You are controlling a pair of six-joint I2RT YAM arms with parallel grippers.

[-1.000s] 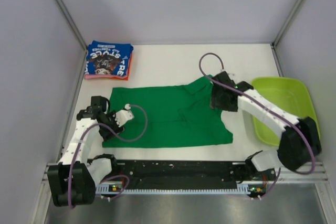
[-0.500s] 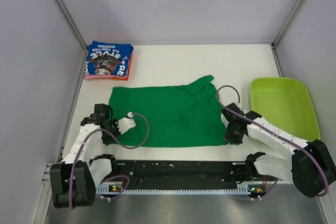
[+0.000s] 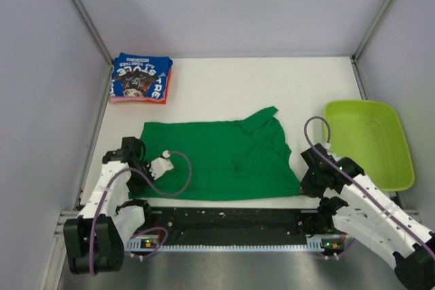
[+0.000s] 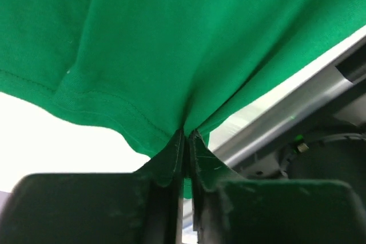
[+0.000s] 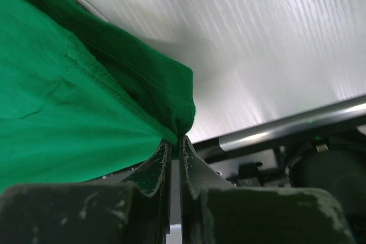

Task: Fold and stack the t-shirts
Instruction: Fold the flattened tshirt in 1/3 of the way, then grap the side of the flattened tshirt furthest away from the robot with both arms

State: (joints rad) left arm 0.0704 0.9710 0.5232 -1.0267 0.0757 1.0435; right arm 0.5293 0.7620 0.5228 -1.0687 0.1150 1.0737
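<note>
Green t-shirt [image 3: 224, 161] lies spread, apparently creased.

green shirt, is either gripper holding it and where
Both hold the green t-shirt: the left gripper pinches its near-left corner, the right gripper its near-right corner.

A flat white tabletop [image 3: 272, 86] is seen across the middle of the frame, enclosed by pale grey wall panels [image 3: 231, 5] joined by slanting aluminium posts [image 3: 82, 10]. A brushed grey metal ledge [image 3: 238, 273] is shown along the bottom edge.
</note>
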